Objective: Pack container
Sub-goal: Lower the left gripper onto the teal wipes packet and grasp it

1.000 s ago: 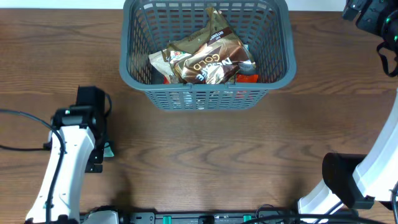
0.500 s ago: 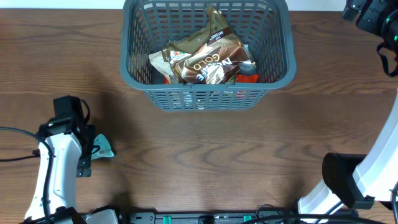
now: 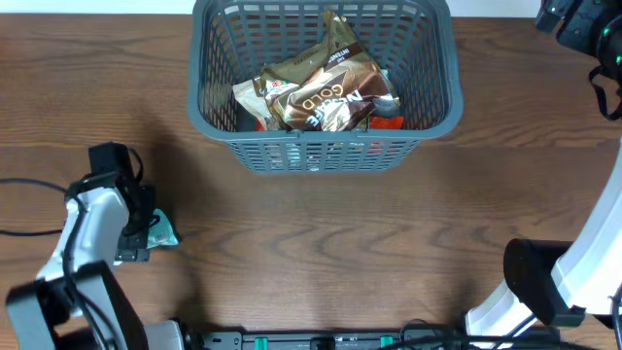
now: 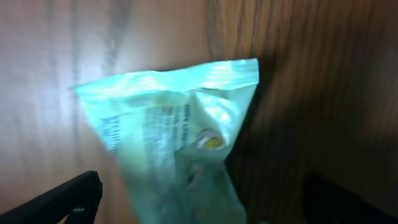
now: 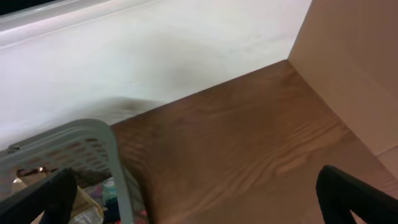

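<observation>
My left claw, wide open and empty, straddles the green packet near the tabletop's left edge; the container lies at the far edge.

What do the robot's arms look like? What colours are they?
Both are white tubes with chunky black joints. The left arm has thin black cables beside it and black fingers. The right gripper is black with tiny green marks.
</observation>
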Action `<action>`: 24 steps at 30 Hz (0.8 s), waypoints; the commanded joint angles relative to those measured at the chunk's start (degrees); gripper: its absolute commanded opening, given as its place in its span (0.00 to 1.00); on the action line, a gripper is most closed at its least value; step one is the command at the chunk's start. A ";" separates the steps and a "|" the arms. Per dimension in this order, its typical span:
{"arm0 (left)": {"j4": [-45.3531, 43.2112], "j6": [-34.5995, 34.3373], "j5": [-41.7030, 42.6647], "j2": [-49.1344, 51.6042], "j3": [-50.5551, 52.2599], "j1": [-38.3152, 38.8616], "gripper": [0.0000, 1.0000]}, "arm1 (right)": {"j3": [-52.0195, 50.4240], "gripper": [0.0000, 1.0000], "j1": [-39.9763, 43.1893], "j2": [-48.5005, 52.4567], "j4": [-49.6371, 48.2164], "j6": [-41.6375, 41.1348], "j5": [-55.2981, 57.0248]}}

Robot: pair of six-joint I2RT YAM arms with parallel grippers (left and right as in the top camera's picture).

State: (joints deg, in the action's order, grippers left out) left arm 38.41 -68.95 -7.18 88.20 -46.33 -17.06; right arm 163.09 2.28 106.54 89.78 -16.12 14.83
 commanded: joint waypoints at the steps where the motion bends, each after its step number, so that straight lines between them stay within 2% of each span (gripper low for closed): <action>1: -0.76 0.26 1.62 2.34 0.37 -0.28 0.99 | 0.68 0.99 0.31 -0.42 0.07 -0.57 0.13; 6: -1.88 0.28 1.88 4.70 0.37 -0.28 0.99 | 0.68 0.99 0.31 -0.42 0.07 -0.57 0.13; 8: -1.88 0.33 1.88 5.29 0.37 -0.28 0.92 | 0.68 0.99 0.31 -0.42 0.07 -0.57 0.13; 9: -1.88 0.35 1.88 5.44 0.37 -0.28 0.85 | 0.68 0.99 0.31 -0.42 0.07 -0.57 0.13; 10: -1.88 0.35 1.90 5.55 0.37 -0.28 0.73 | 0.68 0.99 0.31 -0.42 0.07 -0.57 0.13; 13: -1.81 0.39 1.88 5.57 0.37 -0.28 0.29 | 0.68 0.99 0.31 -0.42 0.07 -0.57 0.13; 15: -1.73 0.37 1.90 5.57 0.37 -0.28 0.05 | 0.68 0.99 0.31 -0.42 0.07 -0.57 0.13; 24: -2.51 0.39 1.88 3.96 0.04 -0.28 0.06 | 0.68 0.99 0.31 -0.42 0.07 -0.57 0.13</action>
State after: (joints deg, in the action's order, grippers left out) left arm 36.86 -68.75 -5.15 92.42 -46.65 -17.10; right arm 163.09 2.28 106.54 89.78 -16.10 14.83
